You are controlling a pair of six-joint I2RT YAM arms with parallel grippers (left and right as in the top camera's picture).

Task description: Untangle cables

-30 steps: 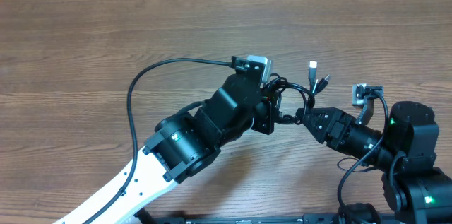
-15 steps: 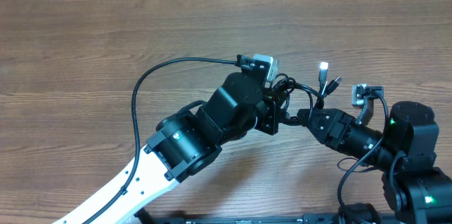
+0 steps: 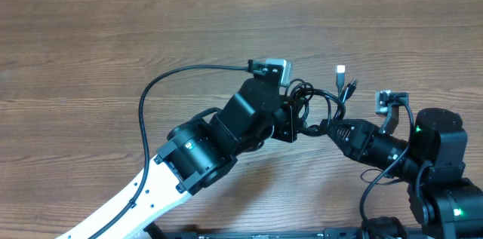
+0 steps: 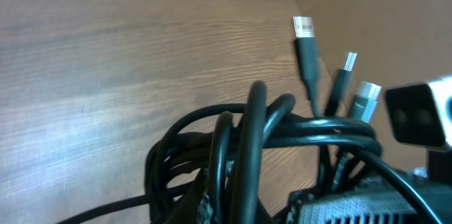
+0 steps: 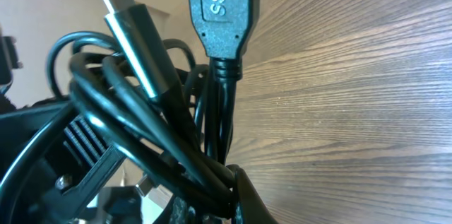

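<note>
The cables (image 3: 315,102) are a knot of thin black loops held off the wooden table between my two arms. Their metal-tipped plugs (image 3: 340,70) stick out toward the far side. My left gripper (image 3: 296,121) comes in from the lower left and is shut on the loops. In the left wrist view the cables (image 4: 247,136) arch right over its fingers (image 4: 244,196). From the right, my right gripper (image 3: 324,127) is shut on the same bundle. Its wrist view shows cables (image 5: 152,128) pinched at the fingertips (image 5: 244,192), with a USB plug (image 5: 220,12) standing above.
The left arm's thick black wire (image 3: 151,92) curves over the table to the left of the knot. A small white camera (image 3: 387,101) sits on the right arm. Bare wooden table (image 3: 113,35) lies all around.
My right gripper has closed on the cables. The plug ends have swung slightly up and back near the knot. The left gripper has kept its hold.
</note>
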